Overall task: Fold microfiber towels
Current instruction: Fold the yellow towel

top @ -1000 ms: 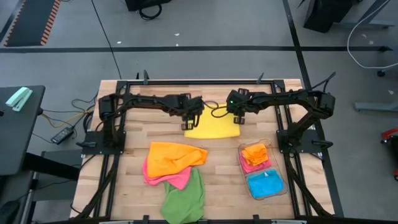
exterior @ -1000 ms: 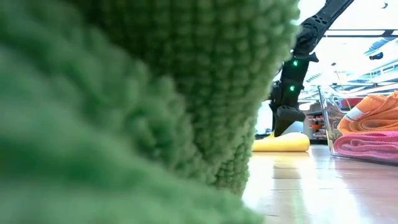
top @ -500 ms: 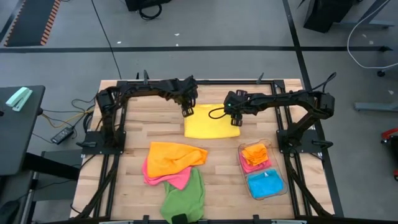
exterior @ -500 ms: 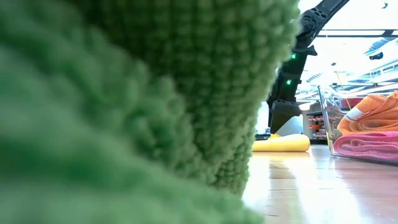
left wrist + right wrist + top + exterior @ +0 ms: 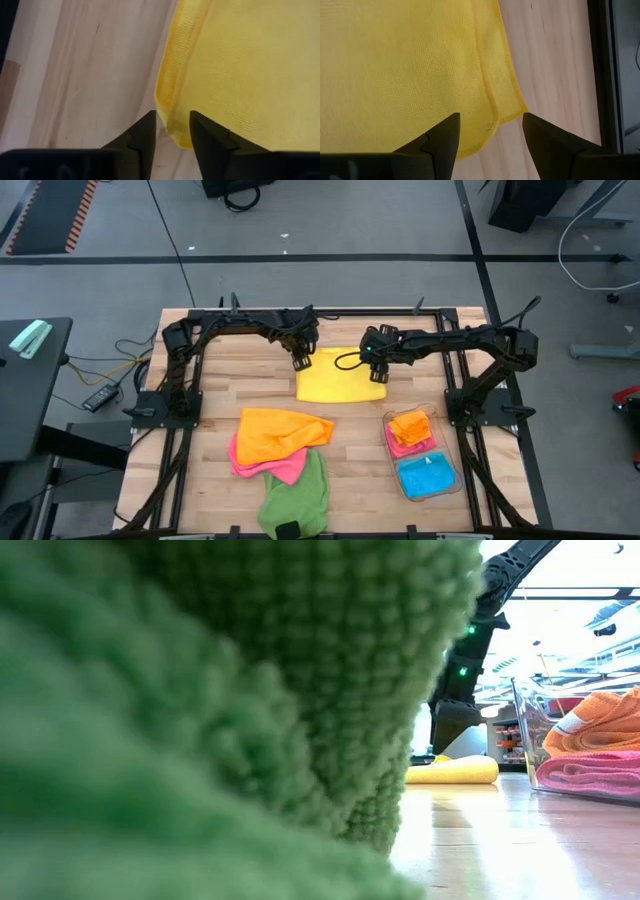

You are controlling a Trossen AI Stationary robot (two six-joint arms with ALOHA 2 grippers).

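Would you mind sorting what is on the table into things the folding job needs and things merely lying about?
Job:
- yellow towel, under both grippers
- orange towel
- pink towel
- green towel
- left gripper
- right gripper

Lying about:
- clear bin, already holding folded towels

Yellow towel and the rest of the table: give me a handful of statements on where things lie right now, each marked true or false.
1. The yellow towel lies on the table between the two grippers. True.
2. The left gripper is clamped on the orange towel. False: its fingers stand apart over a corner of the yellow towel.
3. The right gripper is open above a corner of the yellow towel. True.
4. The clear bin holds only a green towel. False: it holds orange, pink and blue towels.
5. The green towel lies at the table's near edge, below the loose orange towel. True.
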